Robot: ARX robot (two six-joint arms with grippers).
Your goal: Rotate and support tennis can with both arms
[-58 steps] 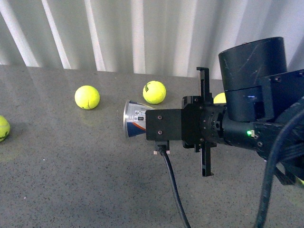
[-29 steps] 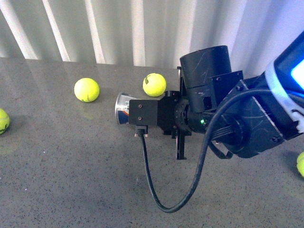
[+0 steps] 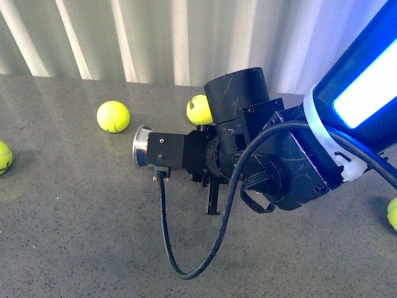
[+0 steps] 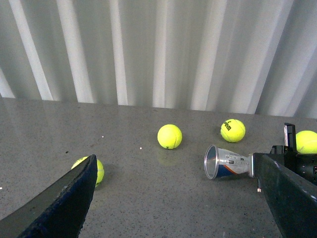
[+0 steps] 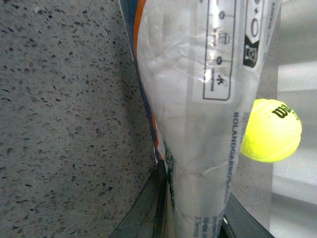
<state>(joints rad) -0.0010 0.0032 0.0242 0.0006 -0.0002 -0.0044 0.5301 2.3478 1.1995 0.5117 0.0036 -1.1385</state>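
The tennis can [image 4: 229, 164] is held sideways, low over the grey table. Its open, silver-rimmed mouth [image 3: 140, 148] points to the left of the front view. My right gripper [image 5: 195, 218] is shut on the can's labelled body, one dark finger [image 5: 148, 206] on each side. In the front view the black wrist block [image 3: 169, 153] of my right arm [image 3: 279, 161] covers most of the tube. My left gripper [image 4: 178, 208] is open and holds nothing. The can lies farther out, nearer one of its fingers [image 4: 290, 198]. The left arm is not in the front view.
Loose tennis balls lie on the table: two behind the can [image 3: 113, 117] [image 3: 198, 109], one at the left edge [image 3: 3, 158], one at the right edge [image 3: 392, 214]. A black cable [image 3: 186, 261] loops down from the right wrist. A white pleated curtain [image 3: 186, 37] closes the back.
My right arm has swung in and carried the can to the left across the table. More of its blue shell now shows, and the cable loop has followed.
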